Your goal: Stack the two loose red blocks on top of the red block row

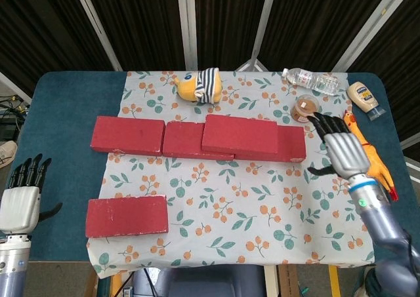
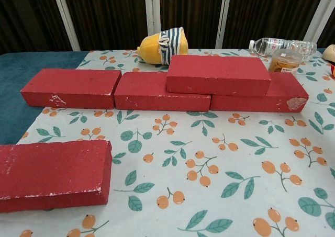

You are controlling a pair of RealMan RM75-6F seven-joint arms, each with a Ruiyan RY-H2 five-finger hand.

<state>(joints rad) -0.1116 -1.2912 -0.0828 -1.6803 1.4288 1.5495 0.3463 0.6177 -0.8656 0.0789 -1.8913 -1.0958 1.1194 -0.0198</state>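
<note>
Left hand [image 1: 21, 205]: empty, fingers spread, over the tabletop's [image 1: 62, 146] left edge.
Loose block [image 1: 126, 216]: flat, near-left on the cloth.
Block row [image 1: 128, 136]: three blocks end to end.
Stacked block [image 1: 239, 134]: atop the row.
Right hand [image 1: 342, 150]: empty, fingers apart, right of the row.

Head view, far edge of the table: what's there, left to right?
Striped yellow plush toy → clear water bottle → jar with a clear lid → squeeze sauce bottle.
</note>
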